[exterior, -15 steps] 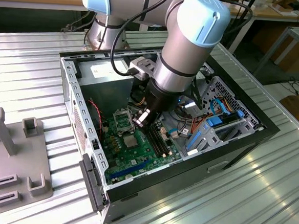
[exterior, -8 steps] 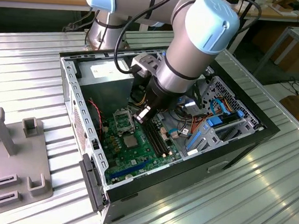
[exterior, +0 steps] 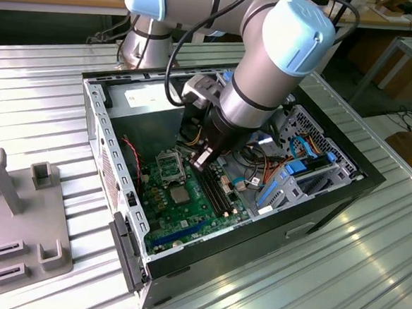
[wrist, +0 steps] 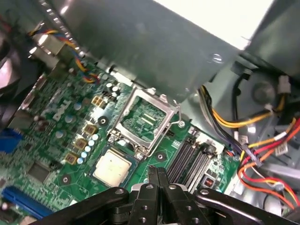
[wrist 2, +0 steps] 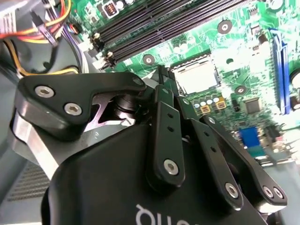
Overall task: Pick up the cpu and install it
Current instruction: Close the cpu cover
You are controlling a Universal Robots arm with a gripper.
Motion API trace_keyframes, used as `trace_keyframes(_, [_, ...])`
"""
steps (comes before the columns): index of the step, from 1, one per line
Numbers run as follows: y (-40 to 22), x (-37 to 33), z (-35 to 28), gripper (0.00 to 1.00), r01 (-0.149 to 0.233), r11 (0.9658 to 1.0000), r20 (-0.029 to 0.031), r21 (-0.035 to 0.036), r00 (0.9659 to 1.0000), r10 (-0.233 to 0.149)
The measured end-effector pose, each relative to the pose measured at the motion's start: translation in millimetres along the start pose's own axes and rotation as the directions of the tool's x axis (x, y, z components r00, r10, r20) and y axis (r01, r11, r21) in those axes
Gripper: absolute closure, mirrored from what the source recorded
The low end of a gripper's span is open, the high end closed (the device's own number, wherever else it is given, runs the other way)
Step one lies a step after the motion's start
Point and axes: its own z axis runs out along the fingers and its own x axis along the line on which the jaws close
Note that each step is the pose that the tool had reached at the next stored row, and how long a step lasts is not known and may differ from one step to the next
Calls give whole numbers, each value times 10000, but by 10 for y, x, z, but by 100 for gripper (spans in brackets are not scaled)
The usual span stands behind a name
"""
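Note:
The cpu (wrist: 111, 168), a pale silver-grey square chip, lies flat on the green motherboard (exterior: 187, 217) inside the open computer case. It sits in the dark socket (wrist: 145, 119), right beside its open silver metal frame. The exterior view shows the cpu (exterior: 180, 194) just below the open metal frame. My gripper (wrist: 157, 172) hangs a little above the board, between the cpu and the black memory slots (wrist: 190, 161). Its black fingertips are pressed together with nothing between them. In the second wrist view the gripper (wrist 2: 164, 82) points down beside the cpu (wrist 2: 197, 77).
The case walls (exterior: 95, 118) surround the board. Bundles of red, yellow and orange cables (wrist: 262, 159) run close to my arm. A blue slot (exterior: 179, 232) lies near the case front. A grey fixture (exterior: 18, 212) stands on the ribbed metal table at the exterior view's left.

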Motion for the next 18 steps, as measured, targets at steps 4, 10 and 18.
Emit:
trace_keyframes(4, [16,-34,11,89,259,9997,-36,-7,9997,-259])
trace_keyframes(10, [125,-153,37,89,317,9995,-46,-8,9995,-317])
trace_keyframes(18, [148,-224,107,89,616,9980,6,-138,9981,-616])
